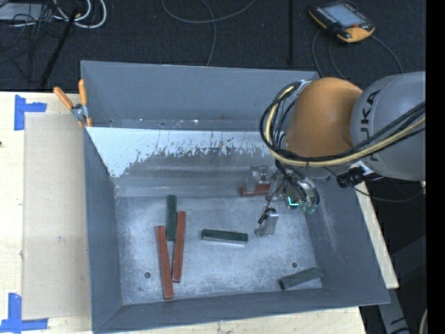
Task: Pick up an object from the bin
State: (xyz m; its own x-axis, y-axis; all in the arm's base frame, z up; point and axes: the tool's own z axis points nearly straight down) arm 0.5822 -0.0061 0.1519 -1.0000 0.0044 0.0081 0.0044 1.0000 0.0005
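Gripper: the gripper (267,223) is set low over the floor of the bin (208,103), right of centre and nearer the back wall. Whether it is open or closed cannot be told, and nothing is seen to be held.
Likely pick: the short brown piece lies right at the gripper's fingers, against the back wall.
Other near thing: the middle green bar lies flat just beside the gripper, toward the left wall.
Risk, brown piece: the piece could be pushed along the floor rather than caught if it is approached off-centre.
Risk, back wall: the wall could be struck if the brown piece is tried.
Count, green bars: three are counted: the middle one, the left green bar (170,216) and the corner bar (301,278) by the front right corner.
Count, brown: two long brown bars (179,245) and one short piece.
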